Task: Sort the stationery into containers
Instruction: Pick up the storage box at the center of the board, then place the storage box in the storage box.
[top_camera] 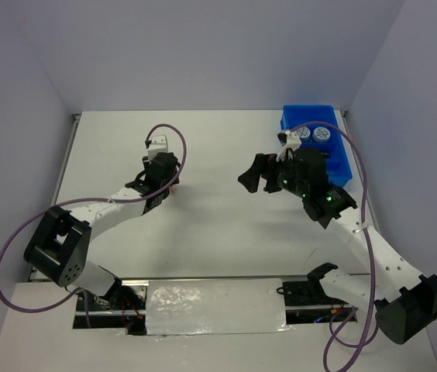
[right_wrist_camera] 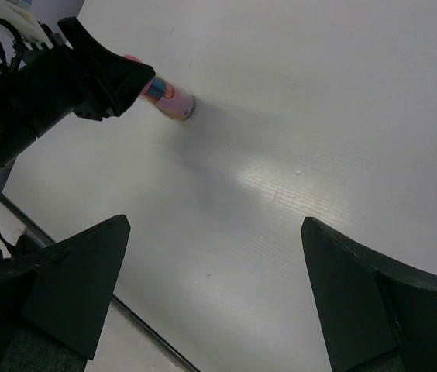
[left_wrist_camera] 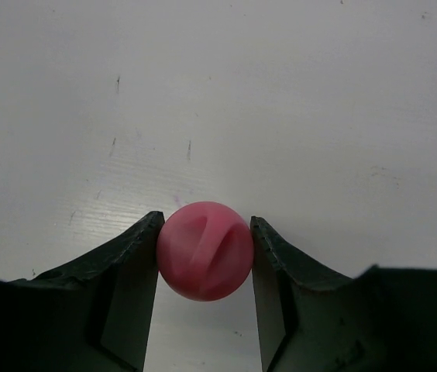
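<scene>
Pink bottle [left_wrist_camera: 204,250] pinched in left gripper [left_wrist_camera: 205,232], over table [left_wrist_camera: 280,116]. Right gripper [right_wrist_camera: 215,225] spread wide, near blue tray [top_camera: 308,110].

Pink bottle [left_wrist_camera: 204,249] pinched in left hand [left_wrist_camera: 204,232]; two tubs [top_camera: 321,134] in blue tray [top_camera: 307,115].

Counted 1 pink bottle [left_wrist_camera: 204,250], held by the left gripper [left_wrist_camera: 205,222]. 1 blue tray [top_camera: 304,113] sat near the right gripper [right_wrist_camera: 212,223], w/ 2 round blue-white tubs [top_camera: 304,132] [top_camera: 323,134] inside. Grippers: 2 total. Purple cables [top_camera: 5,256] [top_camera: 371,232]: 2, 1 per arm. Table [top_camera: 218,147]: 1.
</scene>
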`<action>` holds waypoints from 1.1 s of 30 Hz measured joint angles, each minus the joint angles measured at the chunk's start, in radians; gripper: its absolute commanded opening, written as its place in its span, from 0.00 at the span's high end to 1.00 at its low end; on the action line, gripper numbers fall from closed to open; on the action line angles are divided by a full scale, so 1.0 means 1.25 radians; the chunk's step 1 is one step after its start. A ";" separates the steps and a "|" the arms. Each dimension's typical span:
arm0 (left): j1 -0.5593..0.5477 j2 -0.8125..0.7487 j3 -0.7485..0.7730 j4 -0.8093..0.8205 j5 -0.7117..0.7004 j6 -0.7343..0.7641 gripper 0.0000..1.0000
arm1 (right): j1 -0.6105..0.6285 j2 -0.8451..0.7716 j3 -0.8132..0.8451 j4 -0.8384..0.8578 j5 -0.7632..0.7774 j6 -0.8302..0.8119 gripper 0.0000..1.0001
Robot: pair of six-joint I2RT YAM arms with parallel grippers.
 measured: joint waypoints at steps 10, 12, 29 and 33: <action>0.002 -0.120 0.028 -0.184 0.139 -0.089 1.00 | 0.072 0.026 -0.113 0.162 -0.090 -0.104 0.00; 0.003 -0.155 0.060 -0.229 0.202 -0.116 1.00 | 0.116 0.040 -0.117 0.173 -0.093 -0.150 0.00; 0.020 -0.260 0.100 -0.177 0.825 -0.235 1.00 | 0.244 0.104 -0.001 0.211 -0.164 -0.316 0.11; 0.020 -0.260 0.088 -0.153 0.871 -0.242 1.00 | 0.249 0.143 0.015 0.207 -0.178 -0.313 0.15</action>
